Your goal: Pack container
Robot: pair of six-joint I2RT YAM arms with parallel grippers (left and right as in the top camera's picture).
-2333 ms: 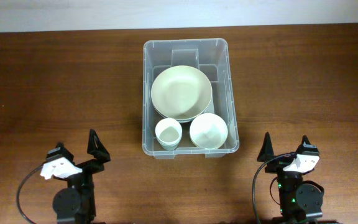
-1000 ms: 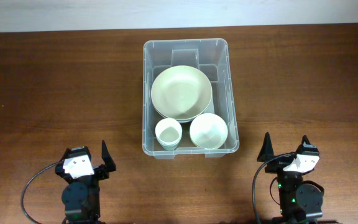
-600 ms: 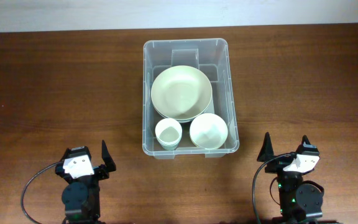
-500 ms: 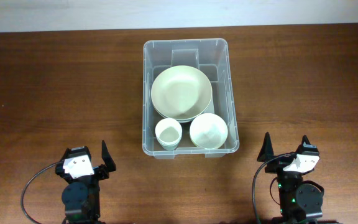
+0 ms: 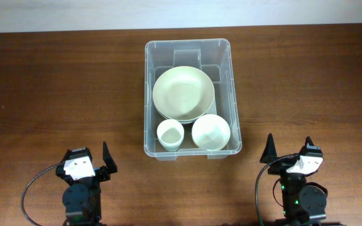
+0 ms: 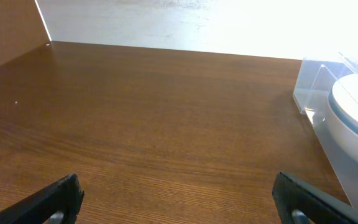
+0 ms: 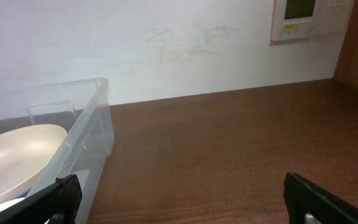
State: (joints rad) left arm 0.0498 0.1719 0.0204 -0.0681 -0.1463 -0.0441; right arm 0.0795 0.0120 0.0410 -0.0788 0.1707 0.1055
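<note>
The clear plastic container [image 5: 153,56] stands at the table's middle. Inside it lie a large pale green bowl [image 5: 183,94], a small white cup [image 5: 170,134] and a white bowl [image 5: 210,132]. My left gripper [image 5: 92,161] is open and empty at the front left, well apart from the container. My right gripper [image 5: 289,150] is open and empty at the front right. In the left wrist view the container's corner [image 6: 312,84] shows at the right, fingers spread [image 6: 179,199]. In the right wrist view the container's wall [image 7: 95,118] shows at the left, fingers spread [image 7: 185,199].
Brown wooden table [image 5: 55,81] all around the container. A white wall [image 7: 166,43] with a wall panel [image 7: 300,15] stands behind the table's far edge.
The left arm came down and turned to face forward at the front left about two seconds ago. Nothing has moved in the last second.
</note>
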